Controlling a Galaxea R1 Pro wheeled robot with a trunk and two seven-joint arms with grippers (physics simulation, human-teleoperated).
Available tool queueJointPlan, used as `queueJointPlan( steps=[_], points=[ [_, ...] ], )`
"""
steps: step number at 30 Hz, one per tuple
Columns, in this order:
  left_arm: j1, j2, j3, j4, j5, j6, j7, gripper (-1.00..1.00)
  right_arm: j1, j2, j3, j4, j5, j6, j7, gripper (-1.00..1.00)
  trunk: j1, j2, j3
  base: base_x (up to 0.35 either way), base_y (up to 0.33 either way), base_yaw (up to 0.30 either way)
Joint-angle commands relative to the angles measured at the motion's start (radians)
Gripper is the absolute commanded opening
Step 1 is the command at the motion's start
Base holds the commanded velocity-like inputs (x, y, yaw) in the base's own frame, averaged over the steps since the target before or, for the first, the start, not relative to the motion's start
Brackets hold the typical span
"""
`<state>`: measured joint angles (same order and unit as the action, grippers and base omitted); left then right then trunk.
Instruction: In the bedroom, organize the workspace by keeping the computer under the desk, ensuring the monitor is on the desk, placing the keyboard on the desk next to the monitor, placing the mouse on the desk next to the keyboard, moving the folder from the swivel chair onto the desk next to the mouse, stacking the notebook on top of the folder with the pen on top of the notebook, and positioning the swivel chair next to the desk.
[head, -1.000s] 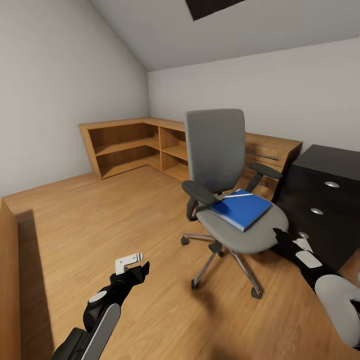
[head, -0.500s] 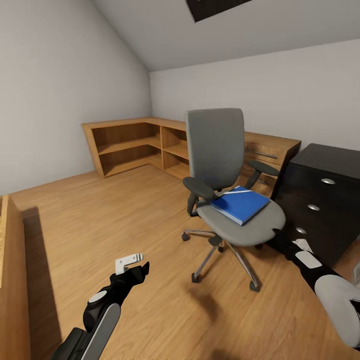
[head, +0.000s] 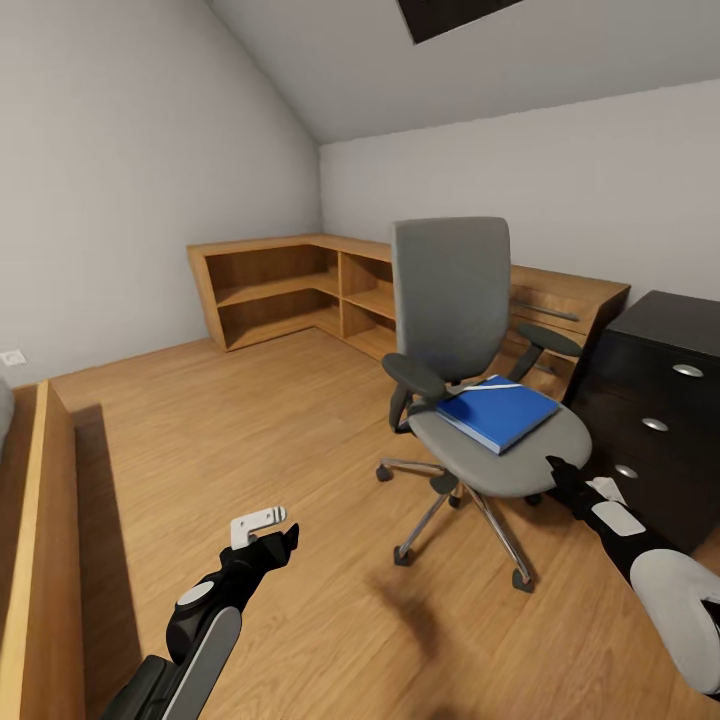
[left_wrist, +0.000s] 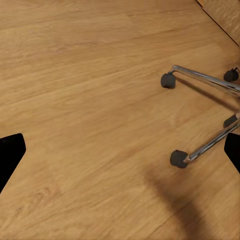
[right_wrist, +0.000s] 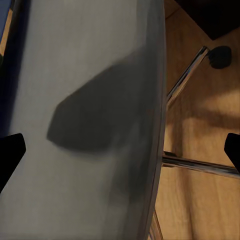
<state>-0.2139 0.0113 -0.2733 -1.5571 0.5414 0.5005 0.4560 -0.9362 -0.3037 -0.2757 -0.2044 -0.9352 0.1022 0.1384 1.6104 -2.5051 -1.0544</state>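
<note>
In the head view, the left arm is seen reaching forward at about 7 o'clock, low over the wooden floor (head: 250, 420), with the left pincer (head: 268, 532) held level and clear of everything. In the left wrist view its two dark fingertips (left_wrist: 10, 155) sit at opposite edges of the picture with floor and part of the chair's base between them, so the pincer is spread wide and holds nothing.

The right arm is stretched out from about 4 o'clock toward the swivel chair (head: 470, 350), and the right pincer (head: 560, 472) is placed just beside the front edge of the grey seat. In the right wrist view its tips are likewise wide apart, the seat's rim lying between them; whether a finger touches the seat cannot be made out.

The blue folder (head: 498, 413) lies flat on the chair seat, with a thin pale strip along its far edge, possibly the pen. The chair stands on its chrome base at about 1 o'clock. The dark drawer unit of the table (head: 660, 410), with round silver knobs, stands at 3 o'clock, just beside the chair. Light wooden low shelving (head: 300, 290) runs along the far walls at 12 o'clock. A wooden panel (head: 50, 560) stands at 9 o'clock.
</note>
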Motion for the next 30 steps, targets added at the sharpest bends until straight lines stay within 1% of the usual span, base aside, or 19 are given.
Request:
queueJointPlan(
  steps=[1, 7, 10, 11, 16, 26, 30],
  points=[
    [-0.001, 0.001, -0.003, -0.001, 0.010, 0.001, 0.010, 1.00, 0.000, 0.000, 0.004, 0.003, -0.001, 0.004, 0.000, 1.00, 0.000, 0.000, -0.001, 0.000, 0.000, 0.002],
    [-0.001, 0.001, -0.003, -0.001, 0.011, 0.001, 0.011, 1.00, 0.000, 0.000, 0.004, 0.003, 0.000, 0.003, 0.001, 1.00, 0.000, 0.000, -0.001, 0.007, 0.000, 0.000],
    [-0.001, 0.001, -0.003, 0.000, 0.011, 0.001, 0.012, 1.00, 0.000, 0.002, 0.006, 0.003, 0.001, 0.001, 0.001, 1.00, 0.000, 0.000, -0.001, 0.309, 0.000, 0.052],
    [-0.001, 0.001, -0.002, 0.001, 0.011, 0.001, 0.014, 1.00, 0.000, 0.009, 0.006, 0.003, 0.002, 0.000, 0.001, 1.00, 0.000, 0.000, -0.001, 0.235, 0.000, 0.189],
    [-0.001, 0.001, -0.001, 0.002, 0.011, 0.001, 0.014, 1.00, 0.000, 0.014, 0.006, 0.003, 0.003, -0.001, 0.001, 1.00, 0.000, 0.000, -0.001, 0.210, 0.000, 0.243],
    [-0.001, 0.001, -0.002, 0.002, 0.011, 0.000, 0.012, 1.00, 0.000, 0.014, 0.005, 0.002, 0.003, -0.001, 0.002, 1.00, 0.000, 0.000, -0.001, 0.298, 0.000, 0.267],
    [-0.001, 0.001, -0.002, 0.002, 0.011, 0.000, 0.015, 1.00, 0.000, 0.015, 0.005, 0.003, 0.003, -0.001, 0.002, 1.00, 0.000, 0.000, -0.001, 0.266, -0.016, 0.085]
  ],
)
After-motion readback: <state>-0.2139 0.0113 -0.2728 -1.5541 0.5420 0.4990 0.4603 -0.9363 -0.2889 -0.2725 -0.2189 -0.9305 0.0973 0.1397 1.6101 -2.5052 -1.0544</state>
